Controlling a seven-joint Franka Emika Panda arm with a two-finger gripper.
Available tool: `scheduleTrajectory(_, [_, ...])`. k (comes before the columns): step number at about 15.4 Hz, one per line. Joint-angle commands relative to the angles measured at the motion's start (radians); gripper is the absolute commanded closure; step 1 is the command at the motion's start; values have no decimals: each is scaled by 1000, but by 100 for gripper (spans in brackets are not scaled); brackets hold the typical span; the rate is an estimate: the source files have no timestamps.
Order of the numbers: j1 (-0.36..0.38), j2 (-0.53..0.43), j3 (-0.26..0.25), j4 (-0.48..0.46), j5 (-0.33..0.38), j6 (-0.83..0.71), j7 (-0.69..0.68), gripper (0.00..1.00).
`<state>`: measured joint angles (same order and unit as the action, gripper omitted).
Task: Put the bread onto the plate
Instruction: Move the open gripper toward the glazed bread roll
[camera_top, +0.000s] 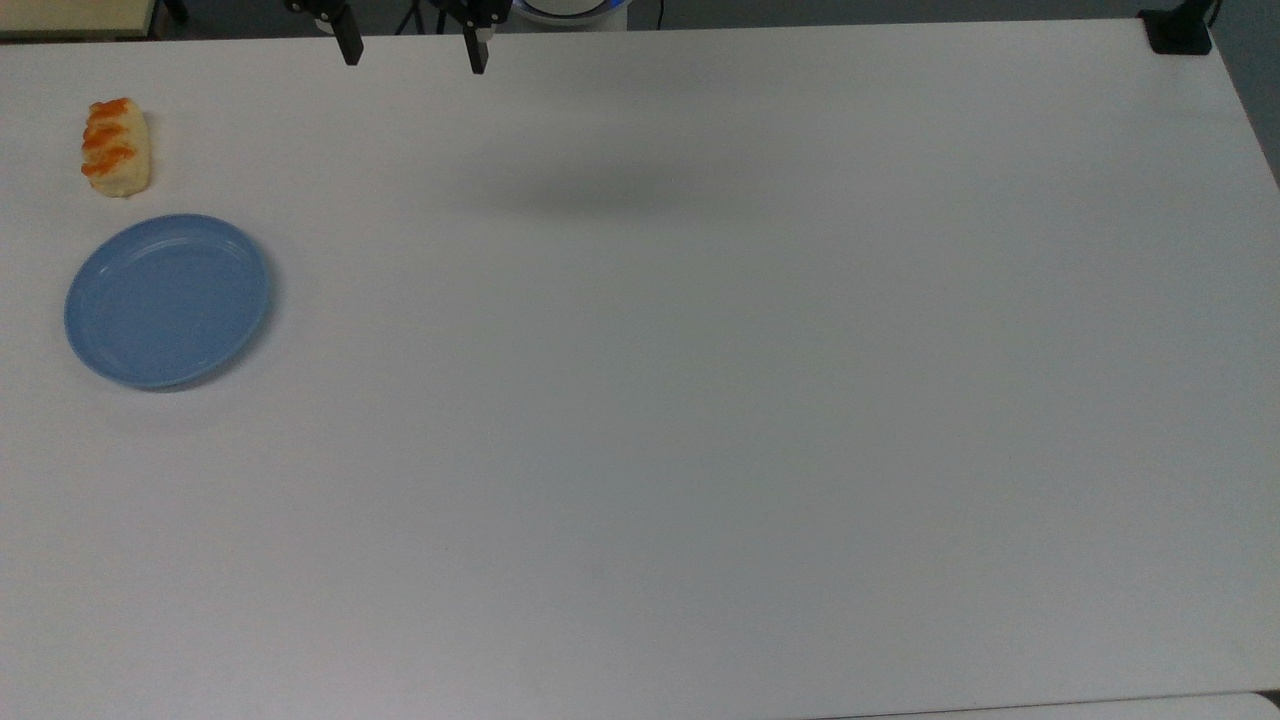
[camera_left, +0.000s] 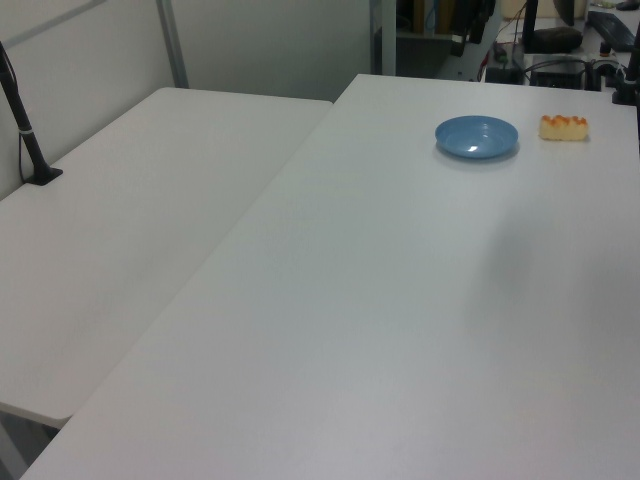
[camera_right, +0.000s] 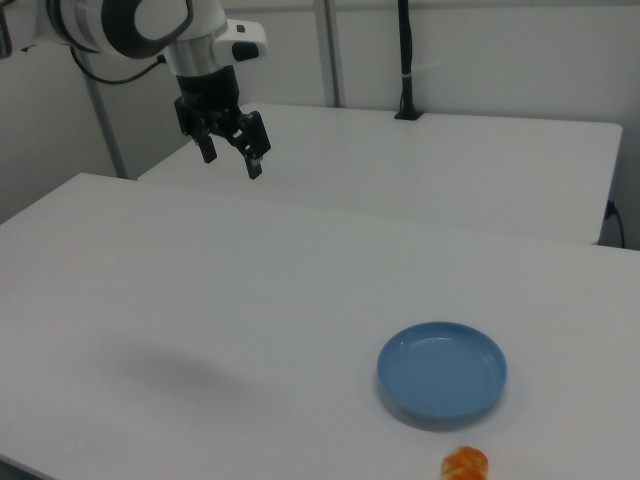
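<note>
White table (camera_top: 700, 400), unmarked plate (camera_top: 167, 300), bread (camera_top: 116, 147)

no readable text, labels or numbers anywhere

top cam overhead, left/right cams oblique, opposite ends, sharing plate (camera_top: 167, 300)

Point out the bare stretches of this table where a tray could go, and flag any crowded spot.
The table is bare from the plate across to the top view's right edge and down to its bottom edge. The one crowded spot is the top view's upper left corner, where the bread lies just beyond the plate, apart from it. The open pincer hangs over the far edge.
</note>
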<state>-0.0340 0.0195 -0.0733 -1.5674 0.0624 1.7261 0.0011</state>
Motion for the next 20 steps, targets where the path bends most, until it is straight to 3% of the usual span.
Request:
scheduleTrajectory(1, [5,-7,-3,1,-3,-20,-6,0])
scheduleTrajectory(14, [3,-7,-3,1,-18,-26,-30,0])
scheduleTrajectory(20, [2,-12,-2,9,-38,-134,-84,0])
